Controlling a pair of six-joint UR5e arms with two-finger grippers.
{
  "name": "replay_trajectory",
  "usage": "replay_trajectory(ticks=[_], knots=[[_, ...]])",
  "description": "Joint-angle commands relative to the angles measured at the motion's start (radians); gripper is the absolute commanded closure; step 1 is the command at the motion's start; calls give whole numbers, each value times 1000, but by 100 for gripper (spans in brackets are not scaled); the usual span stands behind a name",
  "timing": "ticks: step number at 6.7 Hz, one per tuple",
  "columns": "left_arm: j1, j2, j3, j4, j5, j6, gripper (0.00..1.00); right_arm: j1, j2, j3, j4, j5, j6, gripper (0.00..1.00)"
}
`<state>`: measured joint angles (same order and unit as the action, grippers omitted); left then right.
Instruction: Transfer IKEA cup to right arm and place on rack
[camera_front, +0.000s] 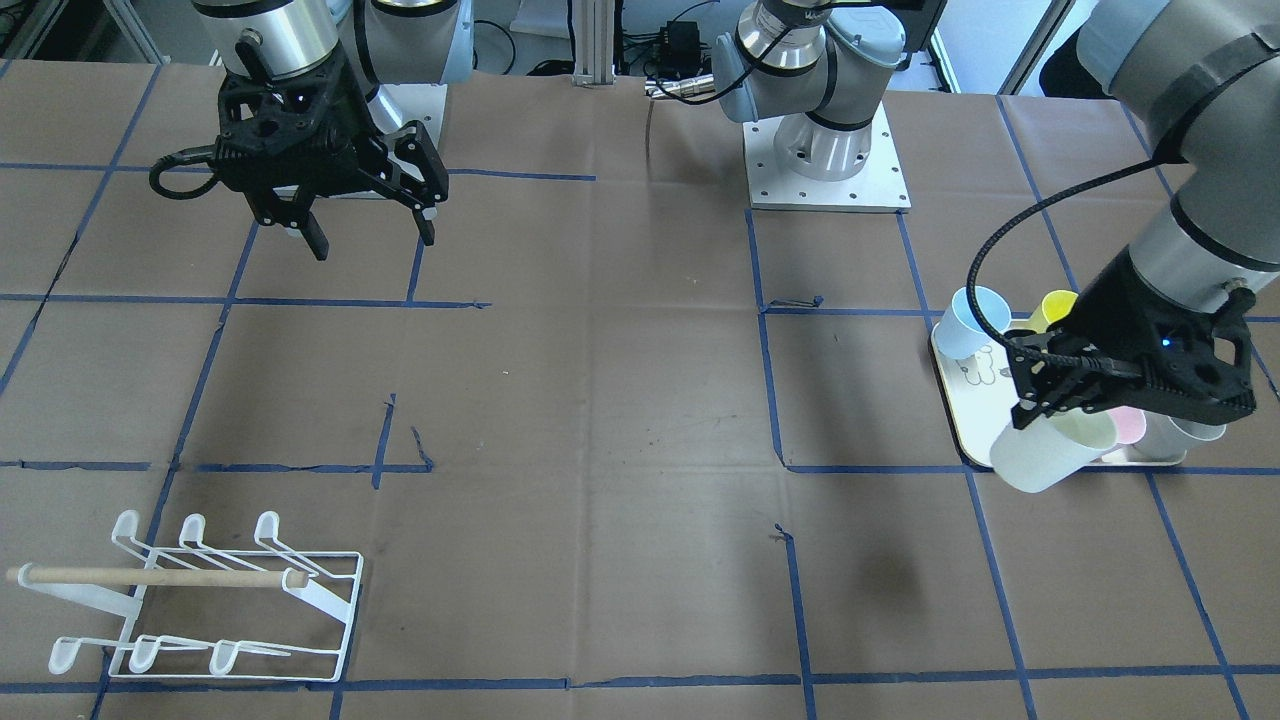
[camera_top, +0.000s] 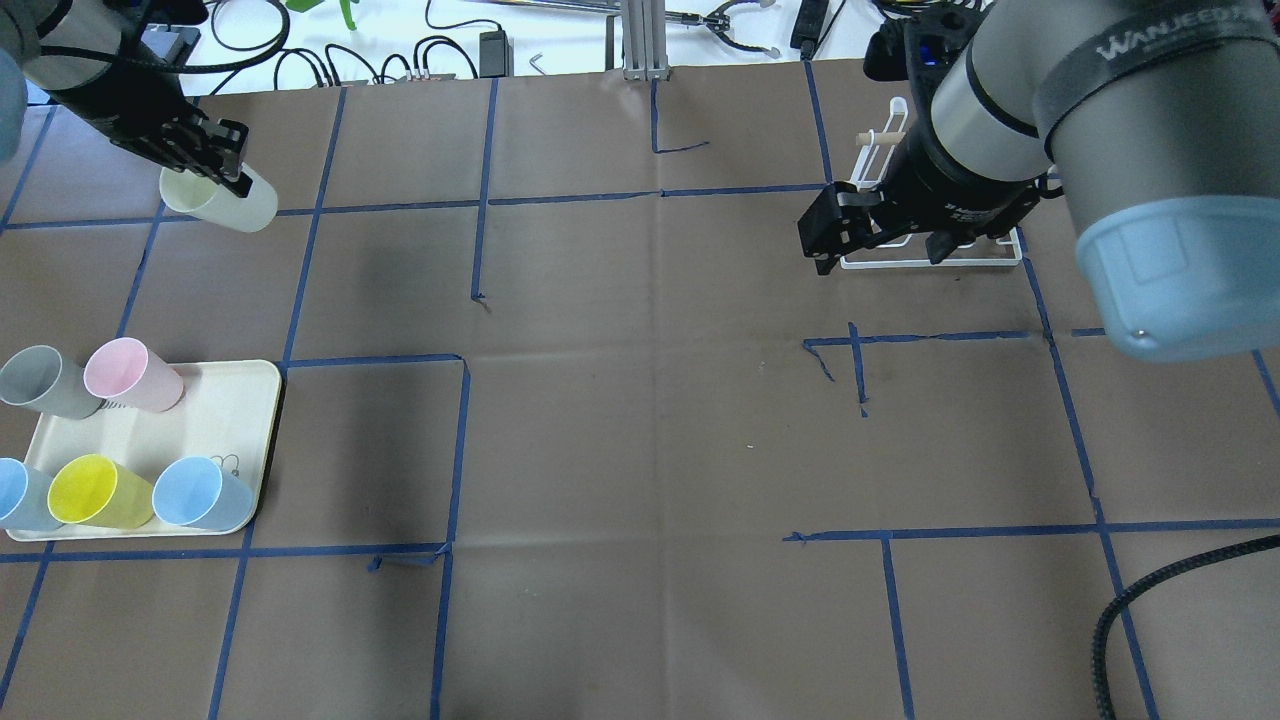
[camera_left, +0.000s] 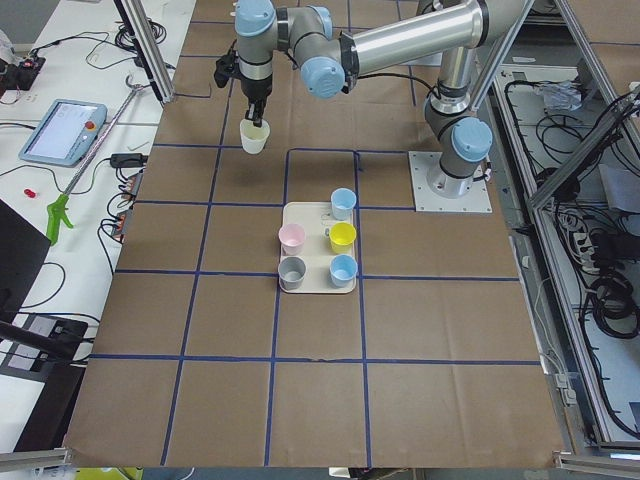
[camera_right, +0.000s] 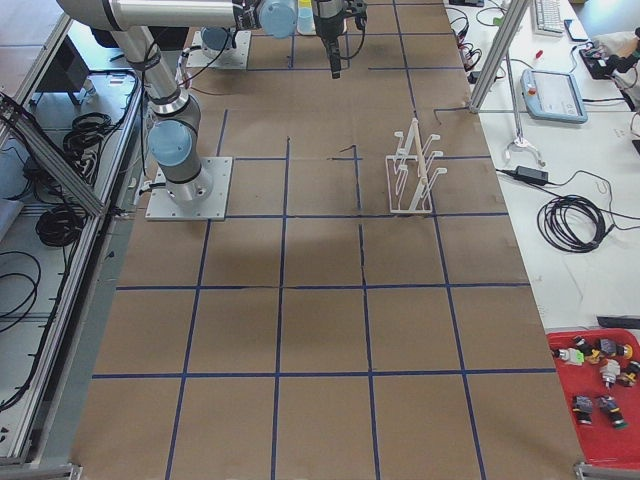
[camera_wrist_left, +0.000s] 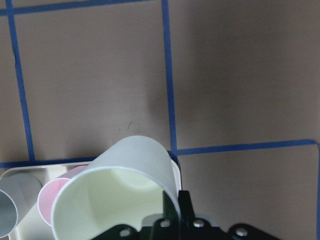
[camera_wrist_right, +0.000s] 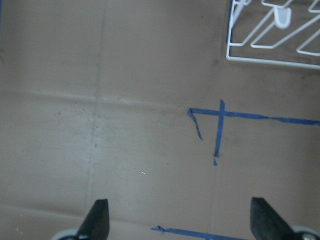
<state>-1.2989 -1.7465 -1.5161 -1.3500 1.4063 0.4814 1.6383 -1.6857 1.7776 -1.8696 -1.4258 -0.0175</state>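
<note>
My left gripper (camera_front: 1052, 412) is shut on the rim of a pale cream cup (camera_front: 1040, 455) and holds it tilted in the air, off the tray. The cup also shows in the overhead view (camera_top: 225, 203), the left wrist view (camera_wrist_left: 117, 192) and the exterior left view (camera_left: 255, 136). My right gripper (camera_front: 375, 242) is open and empty, hanging above the table; its fingers (camera_wrist_right: 98, 220) frame bare paper. The white wire rack (camera_front: 200, 600) with a wooden dowel lies flat on the table. In the overhead view the rack (camera_top: 930, 262) is mostly hidden behind my right arm.
A cream tray (camera_top: 215, 420) holds a grey cup (camera_top: 40, 380), a pink cup (camera_top: 125, 372), a yellow cup (camera_top: 95, 492) and two blue cups (camera_top: 195, 493). Brown paper with blue tape lines covers the table. The arm bases stand at the robot's edge.
</note>
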Motion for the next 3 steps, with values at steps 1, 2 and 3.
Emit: replay_trajectory(ticks=[1, 2, 3], knots=[[-19, 57, -35, 6, -314, 6, 100, 2, -5, 122, -341, 172, 145, 0], [-20, 94, -82, 43, -446, 34, 100, 2, 0, 181, -519, 280, 240, 0], [-20, 132, -167, 160, -606, 52, 100, 3, 3, 250, -722, 382, 357, 0]])
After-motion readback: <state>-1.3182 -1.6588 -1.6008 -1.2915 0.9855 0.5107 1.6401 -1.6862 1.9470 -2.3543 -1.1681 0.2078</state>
